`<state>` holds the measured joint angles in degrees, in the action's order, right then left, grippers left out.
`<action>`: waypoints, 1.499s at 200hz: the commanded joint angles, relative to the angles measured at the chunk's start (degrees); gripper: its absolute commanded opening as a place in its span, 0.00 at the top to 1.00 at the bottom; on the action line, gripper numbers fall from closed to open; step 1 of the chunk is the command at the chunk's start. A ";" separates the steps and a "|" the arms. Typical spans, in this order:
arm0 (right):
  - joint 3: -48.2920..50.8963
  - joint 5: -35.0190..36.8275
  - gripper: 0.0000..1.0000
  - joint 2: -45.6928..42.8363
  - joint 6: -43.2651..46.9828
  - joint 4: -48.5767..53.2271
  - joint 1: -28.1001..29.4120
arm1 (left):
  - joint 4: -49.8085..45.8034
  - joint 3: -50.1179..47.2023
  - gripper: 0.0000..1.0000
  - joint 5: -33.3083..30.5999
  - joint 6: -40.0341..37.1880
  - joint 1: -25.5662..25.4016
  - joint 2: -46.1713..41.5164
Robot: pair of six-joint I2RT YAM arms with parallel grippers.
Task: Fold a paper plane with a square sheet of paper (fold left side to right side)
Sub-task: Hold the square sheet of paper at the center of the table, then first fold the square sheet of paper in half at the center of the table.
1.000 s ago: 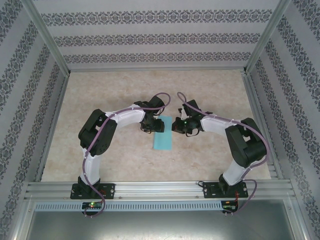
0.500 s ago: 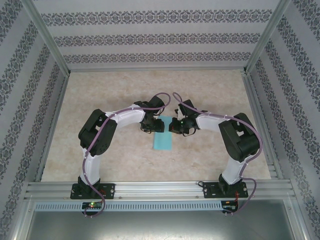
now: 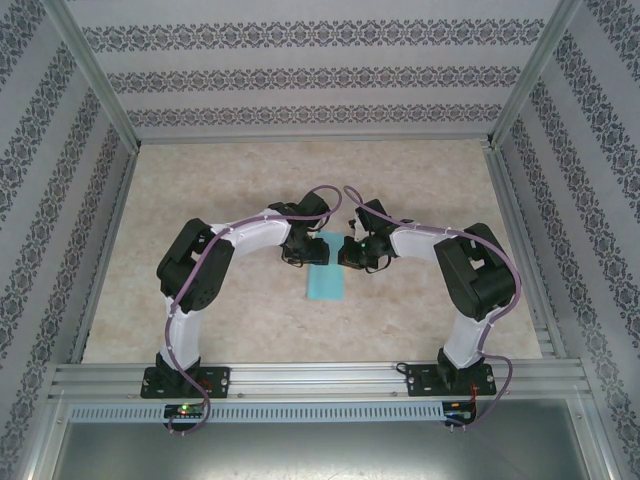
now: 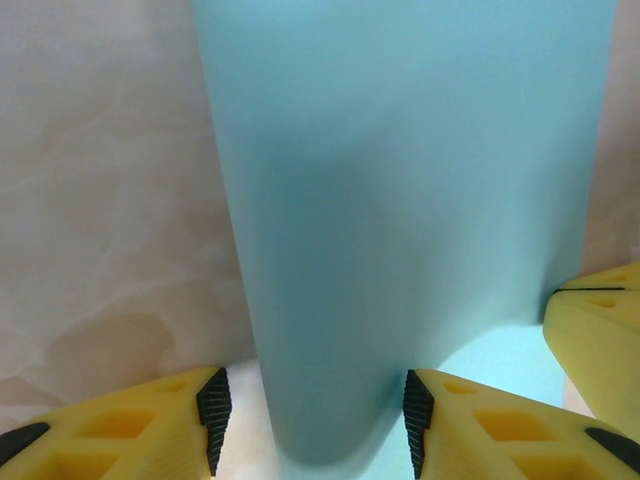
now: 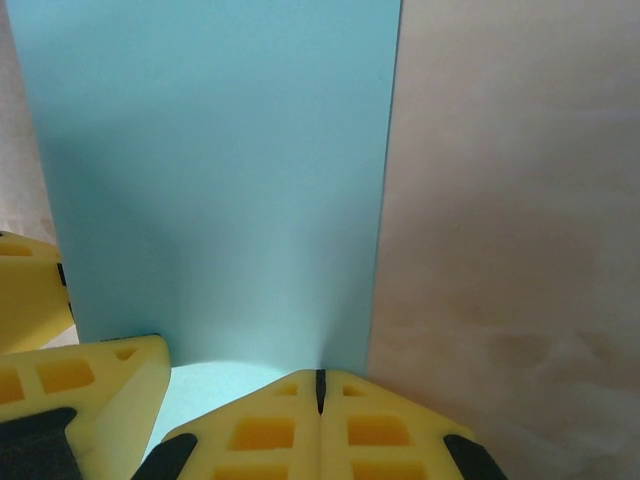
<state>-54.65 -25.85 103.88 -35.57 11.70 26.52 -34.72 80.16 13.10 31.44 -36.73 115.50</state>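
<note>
the folded square sheet of paper (image 3: 325, 272) lies mid frame on the bench (image 3: 220, 190), long side pointing up. left end effector (image 4: 312, 405) is apart around its fold; right end effector (image 5: 320, 380), together, sits at its edge.

Light turquoise is shown by the square sheet of paper (image 3: 325, 270), yellow by the fingers (image 4: 500, 425), marbled beige by the table (image 3: 240, 180), and dark floral stripes by the walls (image 3: 300, 75).

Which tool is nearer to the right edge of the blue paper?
Right. The right tool is shut at the right edge of the paper; the left tool, fingers apart, straddles its rounded left side.
</note>
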 commanded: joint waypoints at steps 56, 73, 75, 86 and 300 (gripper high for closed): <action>1.18 2.38 1.00 3.09 1.72 3.98 0.91 | 0.68 -0.06 0.40 -0.97 -1.83 1.31 -10.45; 1.15 2.38 1.00 3.10 1.73 4.01 0.99 | 2.47 -2.04 0.37 -1.47 -1.10 2.22 -14.04; 1.13 2.36 1.00 3.11 1.67 3.98 0.99 | 2.75 -2.34 0.36 -1.40 -0.98 2.33 -14.53; 1.16 2.59 1.00 3.22 1.69 3.95 0.99 | 4.37 -3.93 0.35 -1.09 -0.69 2.85 -16.78; -0.39 4.49 1.00 3.33 2.89 7.45 1.34 | 21.28 -11.85 0.76 18.12 4.13 3.77 -3.75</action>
<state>-55.68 -24.91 104.16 -34.06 13.37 26.89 -11.42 67.94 33.71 37.76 -33.26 110.76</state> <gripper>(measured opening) 0.038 0.242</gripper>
